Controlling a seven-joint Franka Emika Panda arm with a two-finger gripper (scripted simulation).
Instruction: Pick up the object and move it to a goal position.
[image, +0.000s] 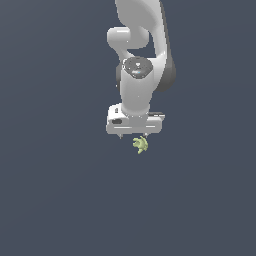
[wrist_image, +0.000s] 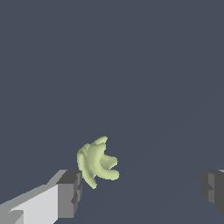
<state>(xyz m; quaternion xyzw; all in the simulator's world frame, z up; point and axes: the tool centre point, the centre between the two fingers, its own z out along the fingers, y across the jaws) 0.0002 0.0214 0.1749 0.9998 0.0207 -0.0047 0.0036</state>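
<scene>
Below the white arm, claw spread wide, gripping nothing. Just under it, beside one grey fingertip and well apart from the other: the yellow-green object, lobes splayed. Whether touching that fingertip, cannot tell.

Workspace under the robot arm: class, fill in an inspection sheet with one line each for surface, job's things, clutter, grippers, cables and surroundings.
Surface: plain dark blue-grey ground, bare, no markings.
Job's things: the object, a small pale yellow-green lumpy piece with stubby lobes, lies between the fingers, close beside one fingertip; contact cannot be told. No goal marker seen.
Clutter: nothing seen.
Grippers: the gripper is open, fingers wide apart, object off-centre in the gap, not clamped.
Cables: nothing seen.
Surroundings: only the white arm above the gripper; the rest is uniform background.
</scene>
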